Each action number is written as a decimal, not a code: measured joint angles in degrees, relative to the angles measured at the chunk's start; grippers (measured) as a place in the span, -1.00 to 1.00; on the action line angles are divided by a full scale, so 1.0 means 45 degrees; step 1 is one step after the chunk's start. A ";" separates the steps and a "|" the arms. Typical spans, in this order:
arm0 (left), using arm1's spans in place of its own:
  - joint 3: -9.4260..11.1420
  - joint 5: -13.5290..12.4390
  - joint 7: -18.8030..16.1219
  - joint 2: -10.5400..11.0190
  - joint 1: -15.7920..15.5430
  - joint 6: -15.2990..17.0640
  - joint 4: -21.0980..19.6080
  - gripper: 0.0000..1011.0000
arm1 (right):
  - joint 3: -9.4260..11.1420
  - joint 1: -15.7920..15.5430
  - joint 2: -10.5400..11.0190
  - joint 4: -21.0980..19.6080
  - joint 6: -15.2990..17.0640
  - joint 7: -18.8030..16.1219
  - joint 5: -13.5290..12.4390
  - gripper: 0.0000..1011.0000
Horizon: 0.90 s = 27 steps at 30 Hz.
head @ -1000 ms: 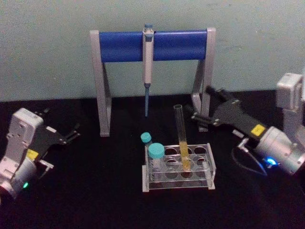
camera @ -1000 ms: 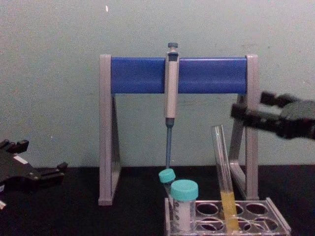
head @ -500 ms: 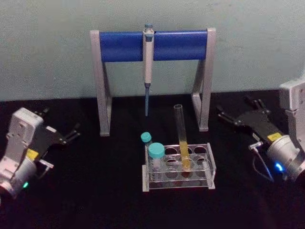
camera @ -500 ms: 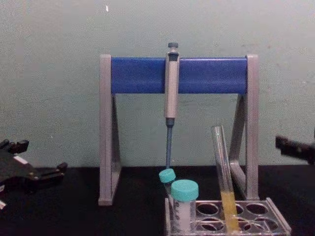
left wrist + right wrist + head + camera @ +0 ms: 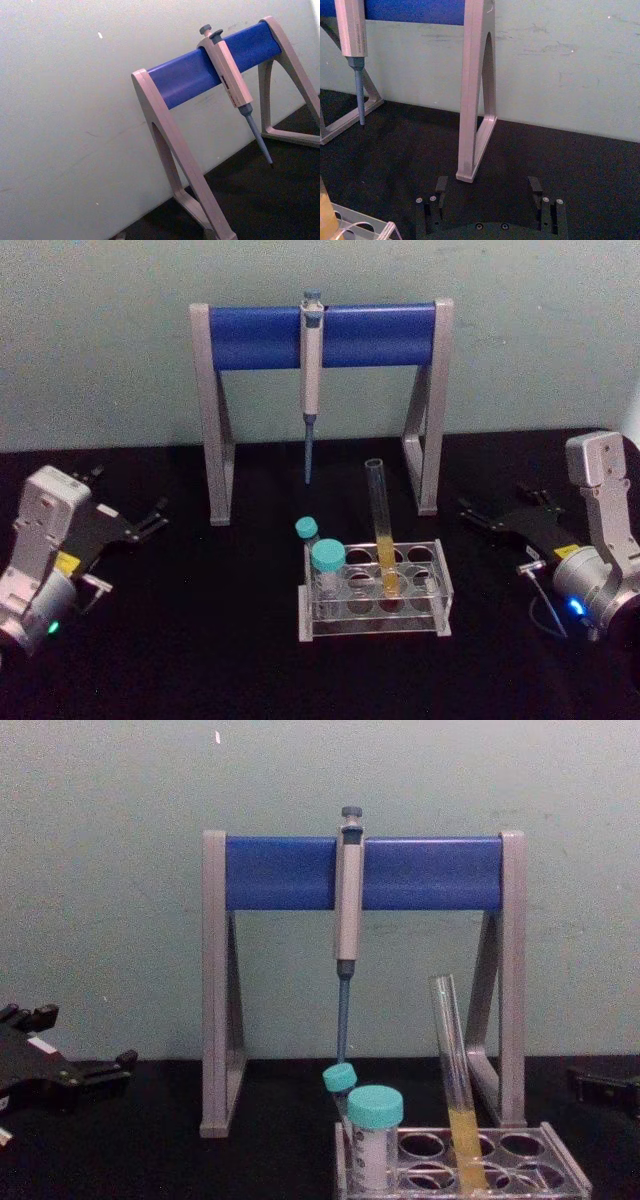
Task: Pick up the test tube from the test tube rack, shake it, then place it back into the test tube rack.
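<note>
Two grippers sit low and apart from the test tube rack [image 5: 375, 588]: the right gripper [image 5: 492, 513] spread wide and empty, the left gripper [image 5: 150, 522] parked far left, its jaws open. The test tube [image 5: 382, 530] leans in its hole; a careless approach could knock it or tip the rack.

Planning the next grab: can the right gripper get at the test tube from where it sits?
Probably yes: the right gripper is open, and bare table separates it from the test tube leaning in the test tube rack.
</note>
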<state>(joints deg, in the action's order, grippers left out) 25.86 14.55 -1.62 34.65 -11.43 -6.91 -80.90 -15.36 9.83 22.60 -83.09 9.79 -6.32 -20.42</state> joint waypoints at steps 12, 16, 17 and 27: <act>0.0000 0.0000 0.0001 0.0000 0.0001 0.0000 0.0000 0.98 | -0.0026 -0.0031 0.0039 -0.0090 -0.0062 0.0040 -0.0005 0.98; 0.0001 0.0000 0.0000 0.0000 0.0000 0.0000 0.0000 0.98 | -0.0030 -0.0035 0.0043 -0.0101 -0.0074 0.0049 -0.0005 0.98; 0.0000 0.0000 0.0000 0.0000 0.0000 0.0000 0.0000 0.98 | -0.0031 -0.0036 0.0045 -0.0106 -0.0080 0.0052 -0.0005 0.98; 0.0000 0.0000 0.0000 0.0000 0.0001 0.0000 0.0000 0.98 | -0.0042 -0.0048 0.0055 -0.0122 -0.0105 0.0064 -0.0005 0.98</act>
<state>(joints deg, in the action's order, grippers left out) 25.86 14.55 -1.62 34.65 -11.43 -6.91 -80.90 -15.55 9.62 22.85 -83.64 9.32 -6.04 -20.44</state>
